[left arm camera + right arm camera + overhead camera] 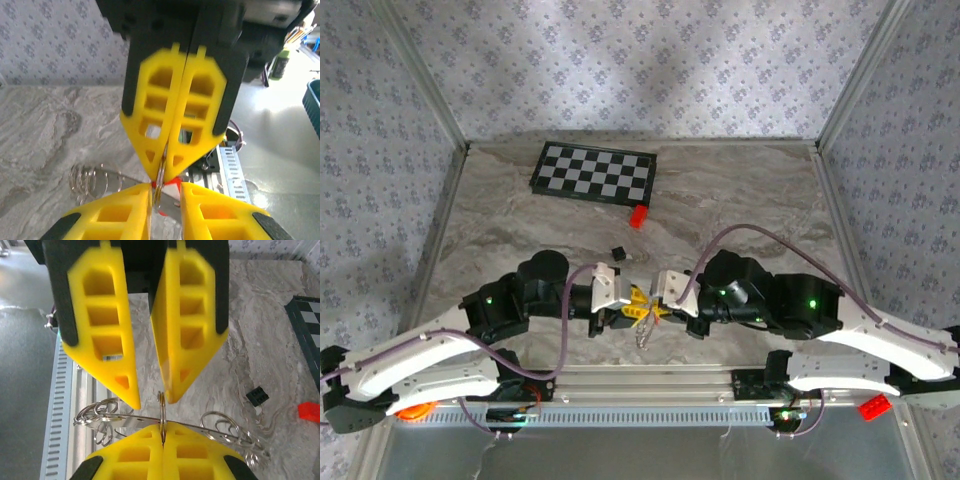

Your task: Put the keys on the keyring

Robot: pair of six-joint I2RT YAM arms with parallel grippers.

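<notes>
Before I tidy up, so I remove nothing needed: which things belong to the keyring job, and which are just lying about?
Job: keyring, clamped in right gripper; left gripper, open around it; small red key, seemingly at its tips.
Lying about: checkerboard, red block, black cube.

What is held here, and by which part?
The right gripper pinches the keyring by the rim of one upright loop, between its fingertips. The left gripper is open and holds nothing.

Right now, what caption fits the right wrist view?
Right gripper pinches the keyring while the left gripper faces it, open, above the table.
</notes>
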